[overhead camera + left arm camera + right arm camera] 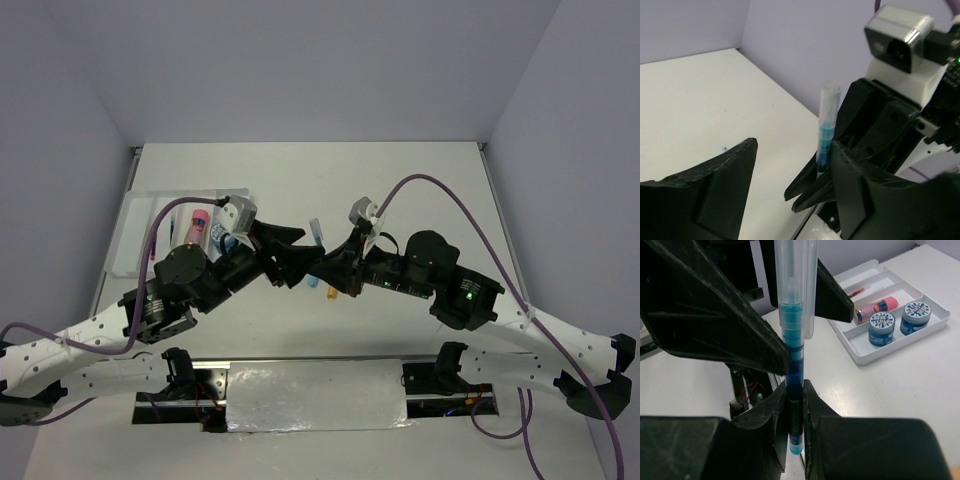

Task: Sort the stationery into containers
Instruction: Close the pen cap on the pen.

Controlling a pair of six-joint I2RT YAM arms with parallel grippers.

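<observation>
A blue pen (792, 355) with a clear cap stands upright, and my right gripper (795, 401) is shut on its lower end. My left gripper (795, 145) is open, its two fingers (715, 320) standing apart on either side of the same pen (827, 131) without touching it. From above, both grippers meet at mid-table, left gripper (303, 254) and right gripper (332, 264), with the pen (318, 234) between them. The white tray (935, 320) holds two blue-white rolls (881, 328), a pink-orange cylinder (879, 307) and a red pen (858, 291).
The tray (135, 235) lies at the left of the table, behind the left arm. A small blue piece (312, 282) and an orange piece (330, 294) lie on the table under the grippers. Purple cables loop over both arms.
</observation>
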